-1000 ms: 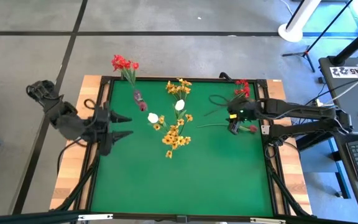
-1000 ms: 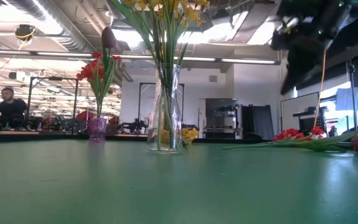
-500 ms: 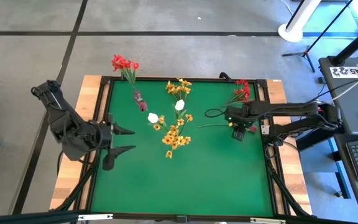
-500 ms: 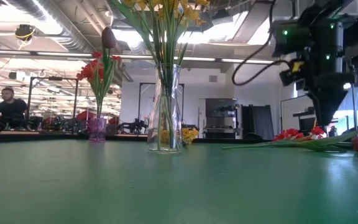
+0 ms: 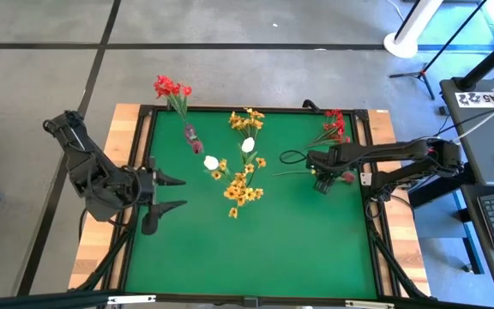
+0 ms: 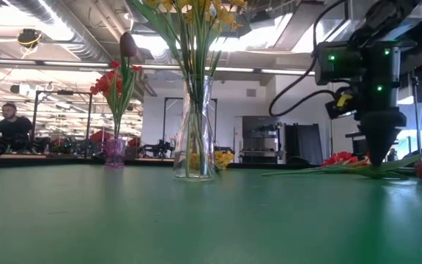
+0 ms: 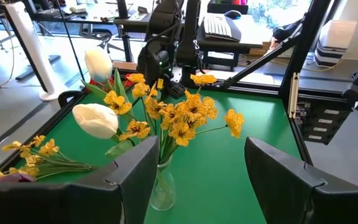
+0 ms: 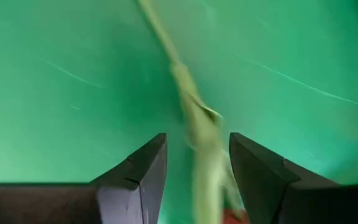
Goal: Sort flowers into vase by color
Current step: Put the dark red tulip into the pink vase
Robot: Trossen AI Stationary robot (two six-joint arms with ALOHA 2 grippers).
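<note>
A dark-red bud flower (image 5: 292, 173) lies on the green mat at the right, its bud (image 5: 347, 178) toward the right edge. My right gripper (image 5: 322, 183) points down over it, low at the mat (image 6: 378, 163). It is open, one finger on either side of the green stem (image 8: 191, 112), apart from it. A red cluster (image 5: 333, 125) lies at the far right. A clear glass vase (image 6: 195, 139) at the middle holds yellow-orange clusters and white buds (image 7: 95, 119). A small purple vase (image 6: 114, 152) at the far left holds red flowers. My left gripper (image 5: 171, 193) waits open at the left.
A raised black frame (image 5: 369, 154) borders the mat. Bare green mat (image 5: 256, 249) spreads over the near half. The tall yellow bouquet (image 5: 243, 184) stands between the two arms. A person (image 6: 6, 128) sits in the room far behind the table.
My right gripper has come down from high above to the mat, over the dark-red bud flower's stem, shifting slightly toward the near side. My left gripper has moved a little toward the near side. The flowers lie as before.
</note>
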